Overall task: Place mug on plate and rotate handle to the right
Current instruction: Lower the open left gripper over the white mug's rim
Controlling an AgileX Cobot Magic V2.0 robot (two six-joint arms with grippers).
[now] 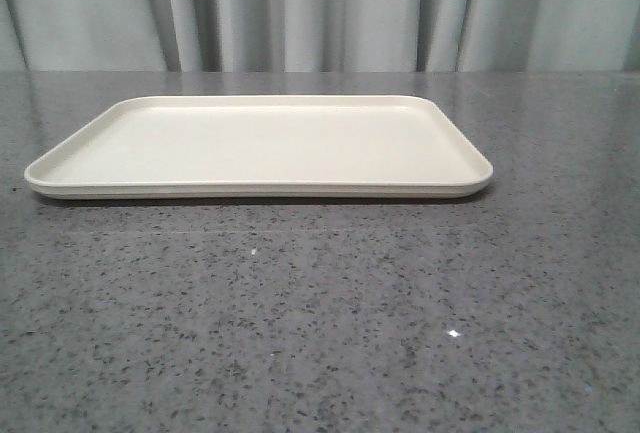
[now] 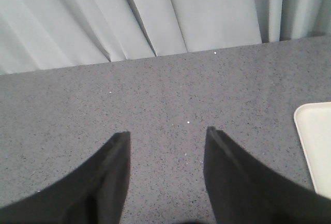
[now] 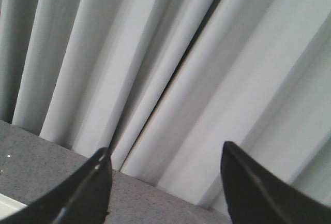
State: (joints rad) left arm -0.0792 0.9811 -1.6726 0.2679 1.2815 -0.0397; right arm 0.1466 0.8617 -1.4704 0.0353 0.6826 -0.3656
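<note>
The work surface is a grey speckled stone-look table [image 1: 320,333] with dark flecks and small bright glints, extending across the full width of the front view. Behind its far edge hangs a pale grey curtain [image 1: 320,8] in vertical folds. Both wrist views show the same curtain meeting the table's far edge.

Plate [image 1: 455,175]: smooth cream plastic look, soft satin sheen. Bench [image 1: 330,333]: grey speckled stone look, polished, faintly reflective. Curtain [image 1: 300,13] at far side: pale grey cloth, matt, in folds. Left claw fingers [image 2: 111,182]: matt black.
</note>
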